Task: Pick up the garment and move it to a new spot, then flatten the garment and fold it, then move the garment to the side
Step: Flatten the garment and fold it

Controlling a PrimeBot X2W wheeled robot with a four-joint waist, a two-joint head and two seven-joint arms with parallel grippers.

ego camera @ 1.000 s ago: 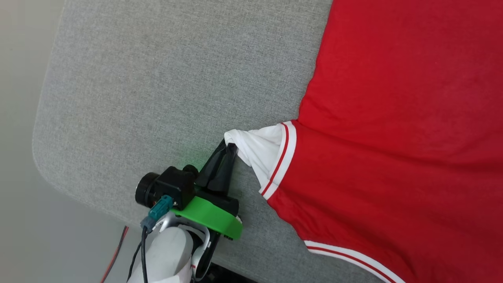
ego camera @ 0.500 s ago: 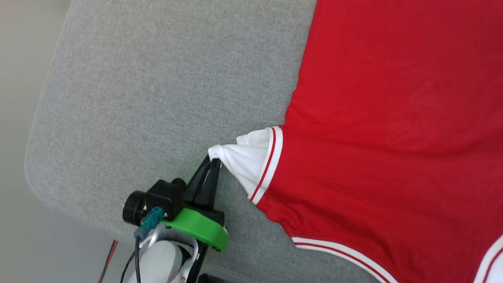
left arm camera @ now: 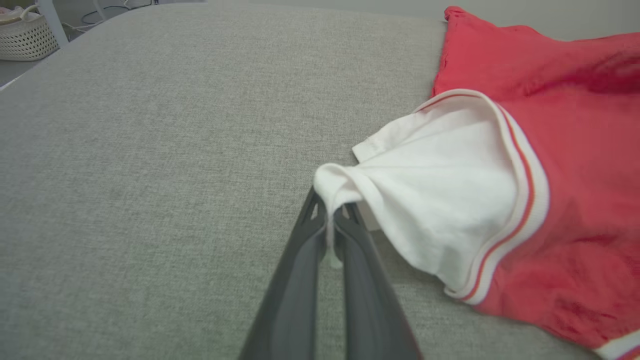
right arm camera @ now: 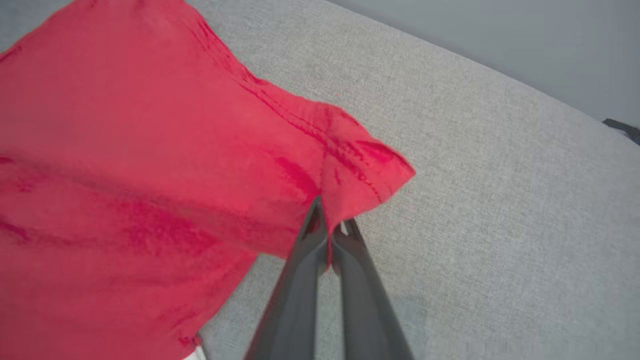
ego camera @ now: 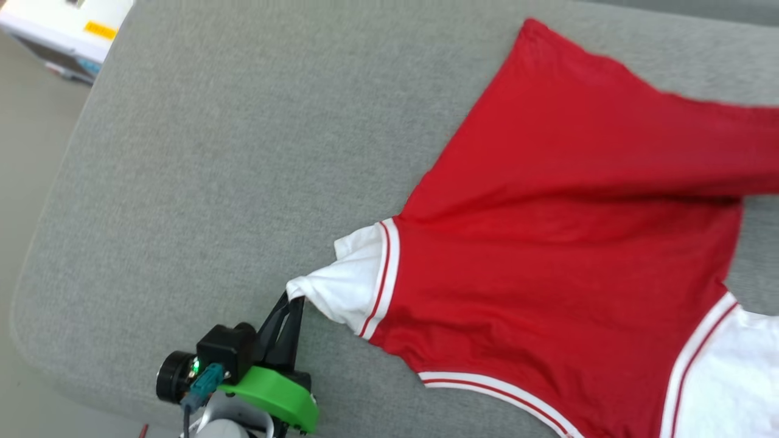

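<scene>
Spanning grey upholstery (ego camera: 213,152) — garment (ego camera: 548,255) pinched by left gripper (ego camera: 295,299) and right gripper (right arm camera: 330,220).

This is an indoor room, seemingly a test space with some household things in it. A wide grey fabric-covered pad (ego camera: 213,152) with a rounded corner stands over a pale, bare floor (ego camera: 18,152). A white box (ego camera: 67,24) with a yellow label sits at the upper left of the head view. The upper left of the left wrist view shows a woven basket (left arm camera: 25,35), a white furniture leg (left arm camera: 48,15) and loose cables (left arm camera: 107,11). A plain grey wall (right arm camera: 500,30) crosses the top of the right wrist view.
</scene>
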